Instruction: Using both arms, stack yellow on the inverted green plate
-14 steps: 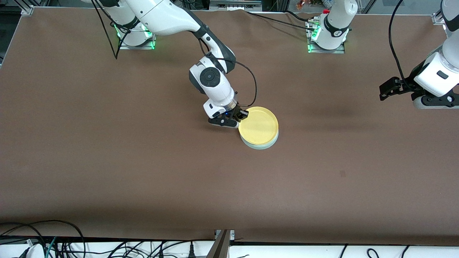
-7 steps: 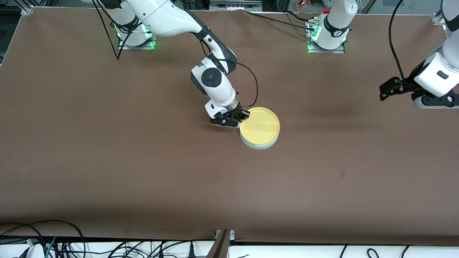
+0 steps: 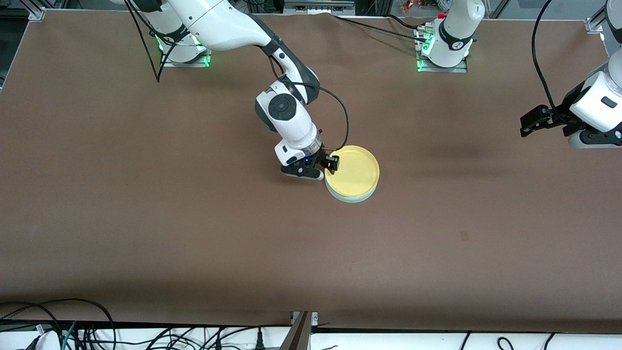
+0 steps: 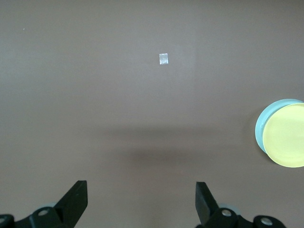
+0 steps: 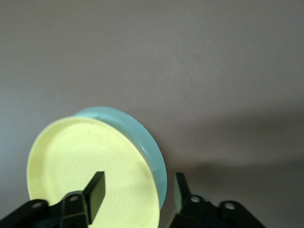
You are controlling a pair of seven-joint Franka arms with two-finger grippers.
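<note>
The yellow plate (image 3: 354,170) lies rim up on the inverted pale green plate (image 3: 354,198) in the middle of the table; only the green plate's edge shows under it. My right gripper (image 3: 326,165) is open at the stack's edge toward the right arm's end. One finger is over the yellow plate's inside and the other outside the rim. The right wrist view shows the gripper (image 5: 137,185) astride the yellow plate (image 5: 80,156) and the green plate (image 5: 137,128). My left gripper (image 3: 529,124) is open and empty, up in the air at the left arm's end (image 4: 140,190).
The brown table (image 3: 194,218) holds only the stack. A small pale mark (image 4: 164,59) sits on the cloth toward the left arm's end. Cables (image 3: 73,325) lie along the table's front edge. The arm bases (image 3: 442,48) stand at the back edge.
The yellow plate has shifted slightly toward the left arm's end and sits on the green one. My right gripper has slid a little along the rim. My left gripper has drawn back very slightly outward.
</note>
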